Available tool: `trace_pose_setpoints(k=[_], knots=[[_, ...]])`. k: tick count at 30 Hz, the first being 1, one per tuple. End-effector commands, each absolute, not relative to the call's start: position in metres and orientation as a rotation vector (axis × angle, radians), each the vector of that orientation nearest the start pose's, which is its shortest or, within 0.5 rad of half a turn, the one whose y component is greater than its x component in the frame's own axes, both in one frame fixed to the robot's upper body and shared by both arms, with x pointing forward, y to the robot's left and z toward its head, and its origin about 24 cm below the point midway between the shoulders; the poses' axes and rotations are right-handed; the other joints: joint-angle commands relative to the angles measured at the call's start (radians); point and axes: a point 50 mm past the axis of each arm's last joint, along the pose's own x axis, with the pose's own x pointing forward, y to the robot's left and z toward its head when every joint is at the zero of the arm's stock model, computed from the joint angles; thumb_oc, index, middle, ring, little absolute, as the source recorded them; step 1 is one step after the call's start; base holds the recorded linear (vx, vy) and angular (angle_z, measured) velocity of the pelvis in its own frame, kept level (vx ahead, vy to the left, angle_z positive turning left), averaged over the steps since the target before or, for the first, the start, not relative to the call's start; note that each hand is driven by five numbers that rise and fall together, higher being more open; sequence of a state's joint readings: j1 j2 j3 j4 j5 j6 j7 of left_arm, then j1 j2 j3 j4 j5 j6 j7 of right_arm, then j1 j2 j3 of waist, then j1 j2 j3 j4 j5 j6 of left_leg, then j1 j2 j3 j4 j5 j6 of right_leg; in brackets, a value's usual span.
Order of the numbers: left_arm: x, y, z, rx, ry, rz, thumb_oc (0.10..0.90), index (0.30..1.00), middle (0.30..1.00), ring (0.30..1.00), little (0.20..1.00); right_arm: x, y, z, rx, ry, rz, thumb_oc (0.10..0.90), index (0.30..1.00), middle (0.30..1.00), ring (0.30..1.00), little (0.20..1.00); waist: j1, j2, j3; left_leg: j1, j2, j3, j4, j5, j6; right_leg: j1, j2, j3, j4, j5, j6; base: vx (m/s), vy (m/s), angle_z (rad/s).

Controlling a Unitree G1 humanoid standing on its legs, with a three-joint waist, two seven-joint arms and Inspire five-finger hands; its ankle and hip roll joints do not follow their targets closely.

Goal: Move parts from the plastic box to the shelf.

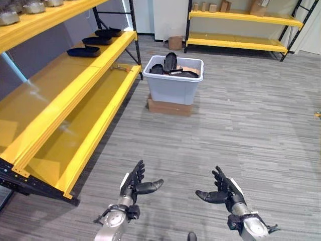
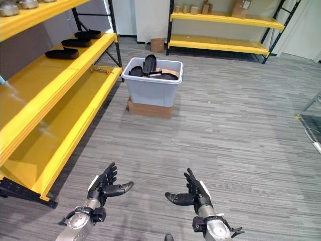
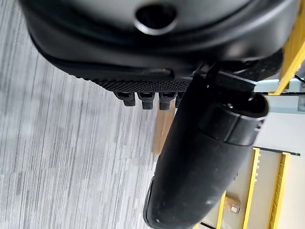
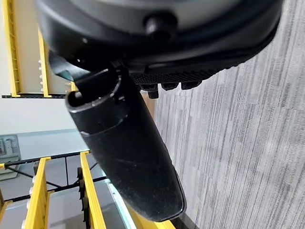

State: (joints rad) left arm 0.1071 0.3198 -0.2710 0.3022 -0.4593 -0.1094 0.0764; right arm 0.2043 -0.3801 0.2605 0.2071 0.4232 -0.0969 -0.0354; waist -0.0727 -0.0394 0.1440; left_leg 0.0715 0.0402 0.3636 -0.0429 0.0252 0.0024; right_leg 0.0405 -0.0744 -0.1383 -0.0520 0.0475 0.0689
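Note:
A light grey plastic box (image 1: 175, 83) stands on the floor ahead, resting on a flat cardboard piece (image 1: 169, 107). Several black parts (image 1: 170, 63) stick out of its top. Three more black parts (image 1: 84, 51) lie in a row on the middle level of the yellow shelf (image 1: 75, 100) at the left. Both hands hover well above the floor, far short of the box. My left hand (image 1: 133, 183) and my right hand (image 1: 224, 191) are open with straight fingers, thumbs pointing toward each other, and hold nothing.
A second yellow shelf (image 1: 241, 30) stands against the back wall with small boxes on it. A cardboard box (image 1: 175, 42) sits on the floor beside it. Grey plank floor stretches between me and the plastic box.

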Motion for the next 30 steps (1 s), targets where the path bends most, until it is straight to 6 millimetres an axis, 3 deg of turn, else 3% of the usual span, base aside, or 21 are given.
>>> trace_pose_setpoints(k=[1,5,7,9,10,11,12,15,16,17,20,23,25,27,30], knots=[[0.241,0.179,0.0,-0.127,0.12,-0.037,0.9,1.0,1.0,1.0,1.0,0.223,-0.19,0.005,0.079,0.12,0.086,0.9,1.0,1.0,1.0,1.0,0.016,-0.014,-0.021,0.0,0.066,-0.051,0.116,-0.036,-0.061,-0.05,-0.066,0.006,0.122,0.007,0.064,-0.02,0.098,-0.02],[0.243,0.18,0.003,-0.131,0.104,-0.041,0.9,1.0,1.0,1.0,1.0,0.228,-0.187,0.009,0.084,0.102,0.096,0.9,1.0,1.0,1.0,1.0,0.017,-0.009,-0.01,-0.014,0.053,-0.055,0.146,-0.066,-0.041,-0.086,-0.08,0.017,0.19,-0.013,0.07,-0.01,0.097,-0.07],[0.246,0.18,0.007,-0.117,0.087,-0.041,0.9,1.0,1.0,1.0,1.0,0.229,-0.181,0.009,0.095,0.102,0.108,0.9,1.0,1.0,1.0,1.0,0.015,-0.002,0.01,-0.023,0.024,-0.068,0.17,-0.1,-0.008,-0.147,-0.112,0.038,0.312,-0.005,0.086,0.0,0.234,-0.01],[0.248,0.18,0.008,-0.103,0.085,-0.042,0.9,1.0,1.0,1.0,1.0,0.227,-0.181,0.007,0.104,0.106,0.101,0.9,1.0,1.0,1.0,1.0,0.01,-0.004,0.02,-0.017,-0.002,-0.078,0.175,-0.116,0.015,-0.191,-0.134,0.066,0.422,0.068,0.103,0.03,0.222,0.09],[0.249,0.179,0.01,-0.09,0.079,-0.047,0.9,1.0,1.0,1.0,1.0,0.226,-0.182,0.007,0.107,0.107,0.096,0.9,1.0,1.0,1.0,1.0,-0.001,0.0,0.037,-0.003,-0.021,-0.089,0.166,-0.118,0.035,-0.24,-0.14,0.107,0.519,0.156,0.112,0.02,0.16,0.2],[0.249,0.179,0.01,-0.09,0.079,-0.047,0.9,1.0,1.0,1.0,1.0,0.226,-0.182,0.007,0.107,0.106,0.097,0.9,1.0,1.0,1.0,1.0,0.0,0.001,0.034,-0.006,-0.02,-0.087,0.164,-0.115,0.035,-0.244,-0.138,0.108,0.516,0.16,0.111,0.01,0.226,0.26],[0.25,0.178,0.012,-0.085,0.068,-0.057,0.9,1.0,1.0,1.0,1.0,0.226,-0.181,0.008,0.101,0.102,0.098,0.9,1.0,1.0,1.0,1.0,-0.013,0.018,0.053,0.008,-0.027,-0.092,0.151,-0.112,0.049,-0.298,-0.123,0.114,0.605,0.175,0.099,0.03,0.17,0.19],[0.249,0.178,0.012,-0.078,0.067,-0.064,0.9,1.0,1.0,1.0,1.0,0.225,-0.183,0.007,0.101,0.103,0.092,0.9,1.0,1.0,1.0,1.0,-0.02,0.026,0.05,0.031,-0.046,-0.074,0.128,-0.124,0.053,-0.331,-0.142,0.063,0.579,0.147,0.096,0.07,0.113,0.06],[0.249,0.177,0.011,-0.08,0.069,-0.068,0.9,1.0,1.0,1.0,1.0,0.224,-0.184,0.007,0.103,0.106,0.09,0.9,1.0,1.0,1.0,1.0,-0.03,0.025,0.046,0.042,-0.058,-0.076,0.111,-0.125,0.051,-0.341,-0.122,0.055,0.541,0.132,0.093,0.21,0.09,0.09],[0.251,0.177,0.011,-0.087,0.068,-0.063,0.9,1.0,1.0,1.0,1.0,0.226,-0.186,0.007,0.103,0.106,0.086,0.9,1.0,1.0,1.0,1.0,-0.045,0.022,0.048,0.067,-0.082,-0.085,0.084,-0.132,0.047,-0.359,-0.082,0.045,0.422,0.124,0.092,0.22,0.03,0.04],[0.254,0.175,0.013,-0.095,0.054,-0.058,0.9,1.0,1.0,1.0,1.0,0.229,-0.188,0.009,0.087,0.097,0.085,0.9,1.0,1.0,1.0,1.0,-0.054,0.013,0.045,0.103,-0.105,-0.088,0.062,-0.154,0.033,-0.371,-0.098,0.006,0.229,0.166,0.104,0.2,-0.03,-0.02],[0.255,0.173,0.013,-0.102,0.052,-0.055,0.9,1.0,1.0,1.0,1.0,0.229,-0.188,0.011,0.073,0.088,0.088,0.9,1.0,1.0,1.0,1.0,-0.066,0.015,0.046,0.138,-0.108,-0.098,0.059,-0.174,0.021,-0.372,-0.09,-0.017,0.151,0.189,0.114,0.23,-0.082,0.24],[0.253,0.168,0.01,-0.109,0.06,-0.075,0.9,1.0,1.0,1.0,1.0,0.224,-0.191,0.008,0.074,0.103,0.086,0.9,1.0,1.0,1.0,1.0,-0.067,0.019,0.024,0.169,-0.098,-0.105,0.056,-0.183,-0.003,-0.325,-0.083,-0.046,0.129,0.176,0.102,0.27,-0.14,0.26],[0.253,0.165,0.009,-0.115,0.065,-0.083,0.9,1.0,1.0,1.0,1.0,0.224,-0.192,0.008,0.076,0.104,0.084,0.9,1.0,1.0,1.0,1.0,-0.074,0.024,0.016,0.17,-0.087,-0.113,0.062,-0.18,-0.01,-0.311,-0.063,-0.03,0.131,0.173,0.091,0.18,-0.121,0.37],[0.255,0.16,0.012,-0.133,0.051,-0.098,0.9,1.0,1.0,1.0,1.0,0.227,-0.2,0.017,0.052,0.069,0.08,0.9,1.0,1.0,1.0,1.0,-0.078,0.05,-0.003,0.179,-0.052,-0.119,0.071,-0.151,-0.038,-0.309,-0.034,-0.062,0.174,0.131,0.064,0.26,-0.174,0.39]])
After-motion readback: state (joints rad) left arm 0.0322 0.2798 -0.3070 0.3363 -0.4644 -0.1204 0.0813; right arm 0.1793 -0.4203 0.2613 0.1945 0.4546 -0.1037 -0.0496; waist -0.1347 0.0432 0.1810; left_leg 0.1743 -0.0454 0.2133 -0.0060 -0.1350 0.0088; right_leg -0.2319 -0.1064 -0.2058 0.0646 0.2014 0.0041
